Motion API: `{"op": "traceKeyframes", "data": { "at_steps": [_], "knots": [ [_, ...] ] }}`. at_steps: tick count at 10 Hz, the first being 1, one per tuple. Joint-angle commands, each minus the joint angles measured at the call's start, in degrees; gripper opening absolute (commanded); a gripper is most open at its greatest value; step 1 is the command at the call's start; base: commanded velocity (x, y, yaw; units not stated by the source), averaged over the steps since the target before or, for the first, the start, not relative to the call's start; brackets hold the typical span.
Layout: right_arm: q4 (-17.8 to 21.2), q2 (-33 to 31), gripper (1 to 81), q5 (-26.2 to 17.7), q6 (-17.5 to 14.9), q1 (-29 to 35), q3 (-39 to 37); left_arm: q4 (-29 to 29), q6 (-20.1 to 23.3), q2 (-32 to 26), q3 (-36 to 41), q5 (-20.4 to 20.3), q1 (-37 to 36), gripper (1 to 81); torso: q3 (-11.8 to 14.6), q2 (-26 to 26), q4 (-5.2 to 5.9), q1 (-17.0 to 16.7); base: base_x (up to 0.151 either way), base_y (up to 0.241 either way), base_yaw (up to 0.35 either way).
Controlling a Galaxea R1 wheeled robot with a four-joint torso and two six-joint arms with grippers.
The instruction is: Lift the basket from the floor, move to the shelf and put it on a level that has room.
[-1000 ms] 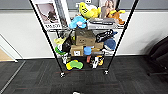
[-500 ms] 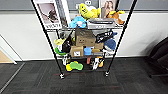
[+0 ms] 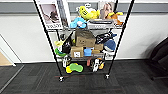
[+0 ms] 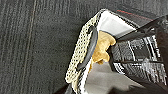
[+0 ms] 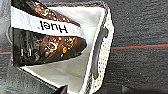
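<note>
While I watch the head view, the shelf [image 3: 83,42] stands dead ahead at twelve o'clock, its black posts rising against a pale wall [image 3: 25,37] and its caster wheels [image 3: 60,79] resting on the dark carpet floor [image 3: 82,85]. Its tiers are crowded: plush toys [image 3: 87,13] and a grey box on an upper tier, a brown cardboard box [image 3: 84,38] with a smaller carton [image 3: 77,52] below it, a blue shark toy [image 3: 109,45] at three o'clock of those, and green and yellow toys [image 3: 74,67] on the lowest tier. Open carpet lies between me and the rack, with a dark chair [image 3: 161,57] at three o'clock and a strip of tan flooring [image 3: 3,61] at nine o'clock.

From the left wrist camera, I see the basket [image 4: 82,52] close up: checkered weave, dark loop handle, white liner, a tan item [image 4: 101,48] and a dark printed pouch [image 4: 135,57] inside. From the right wrist camera, the other end of the basket [image 5: 102,50] shows its handle and liner, with a dark pouch lettered "Huel" [image 5: 47,37] lying in it. Carpet with a thin red line [image 5: 140,46] runs under that end. Both sets of jaws stand open; I cannot tell whether they touch the basket.
</note>
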Motion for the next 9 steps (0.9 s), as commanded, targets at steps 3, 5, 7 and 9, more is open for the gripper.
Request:
{"op": "traceKeyframes", "data": {
  "at_steps": [3,5,7,9],
  "knots": [
    [1.28,0.10,81.1,-3.18,0.06,4.77,0.60,0.27,0.25,0.12,-2.35,5.78,-8.78,81.1,-5.43,-9.31,0.00,5.94,0.000,0.000,0.000],
    [1.64,0.27,81.1,-3.18,0.41,5.29,0.69,1.32,0.25,0.74,-2.36,7.28,-9.47,81.1,-7.40,-12.39,0.00,7.86,0.000,0.000,0.000],
    [2.87,0.18,81.1,-3.00,1.21,6.08,0.69,1.76,0.25,1.26,-2.36,7.80,-10.79,81.1,-5.37,-15.96,0.00,10.12,0.000,0.000,0.000],
    [6.56,0.18,81.1,-2.21,1.29,7.40,0.87,1.85,0.34,1.97,-2.36,8.24,-11.85,81.1,-6.38,-18.82,0.00,11.93,0.000,0.000,0.000]
  ]
}}
